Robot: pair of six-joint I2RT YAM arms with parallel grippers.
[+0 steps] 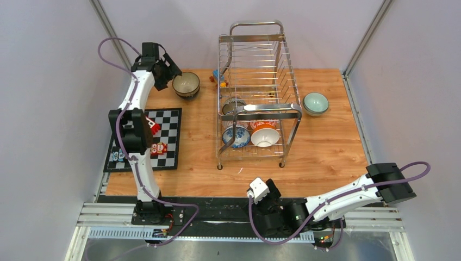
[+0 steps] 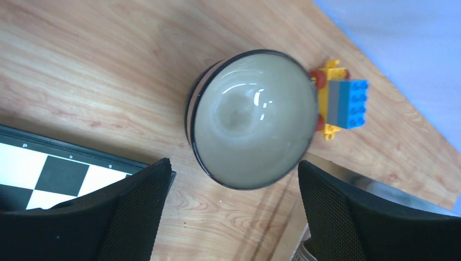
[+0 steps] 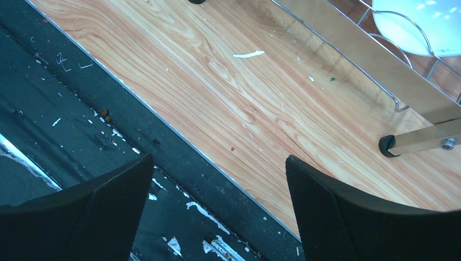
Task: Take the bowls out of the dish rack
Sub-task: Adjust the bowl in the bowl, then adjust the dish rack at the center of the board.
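Left claw (image 2: 234, 167): my fingers stood spread wide, gripping nothing.
Dark bowl (image 2: 253, 119): upright on the table (image 2: 81, 65), just ahead of my fingertips, left of the dish rack (image 1: 255, 65).
Right claw (image 3: 217, 160): spread, over the table's near edge.
Patterned bowls (image 1: 236, 136): in the rack's lower tier.

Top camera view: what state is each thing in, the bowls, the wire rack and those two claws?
dark striped bowl, upright on the table, not held.
mint bowl, upright on the table, right of the rack.
dish rack, standing, several bowls inside.
blue-white bowl, in the rack's lower tier.
orange-white bowl, in the rack's lower tier.
left gripper, open, at the striped bowl.
right gripper, open, empty.
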